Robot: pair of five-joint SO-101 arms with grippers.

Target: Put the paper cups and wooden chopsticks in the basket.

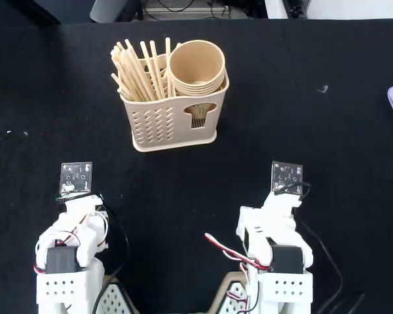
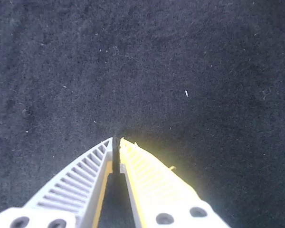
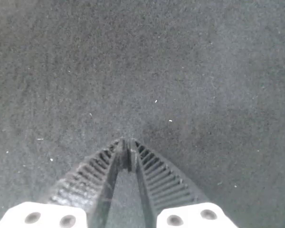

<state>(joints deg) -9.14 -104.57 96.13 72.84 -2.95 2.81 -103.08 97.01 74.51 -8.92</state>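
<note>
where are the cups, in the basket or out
In. The stacked cups sit upright inside the basket, beside the chopsticks.

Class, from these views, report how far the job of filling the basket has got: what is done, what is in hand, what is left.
Done: the stacked paper cups and the wooden chopsticks stand inside the basket. In hand: nothing; the left gripper and right gripper are shut and empty over the black table. Left: nothing visible, so the job looks finished.
</note>
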